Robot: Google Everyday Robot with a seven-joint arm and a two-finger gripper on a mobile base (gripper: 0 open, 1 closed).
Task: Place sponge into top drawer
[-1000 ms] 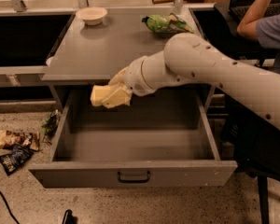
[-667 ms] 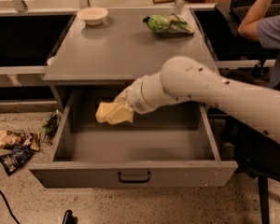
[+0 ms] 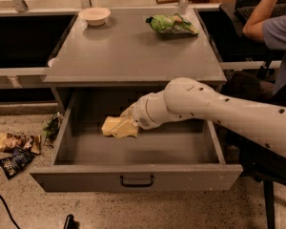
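The pale yellow sponge (image 3: 115, 126) is held in my gripper (image 3: 125, 125) inside the open top drawer (image 3: 133, 176), a little above its grey floor, left of centre. The gripper is shut on the sponge's right side. My white arm (image 3: 214, 109) reaches in from the right, over the drawer's right wall. The drawer is pulled fully out, with a small dark handle (image 3: 137, 181) on its front panel.
On the grey cabinet top (image 3: 133, 51) stand a small cream bowl (image 3: 94, 15) at the back left and a green snack bag (image 3: 171, 25) at the back right. Snack packets (image 3: 16, 149) lie on the floor at left. A person (image 3: 271, 27) sits at right.
My gripper has moved the sponge down and forward, from just under the cabinet top's edge deeper into the drawer.
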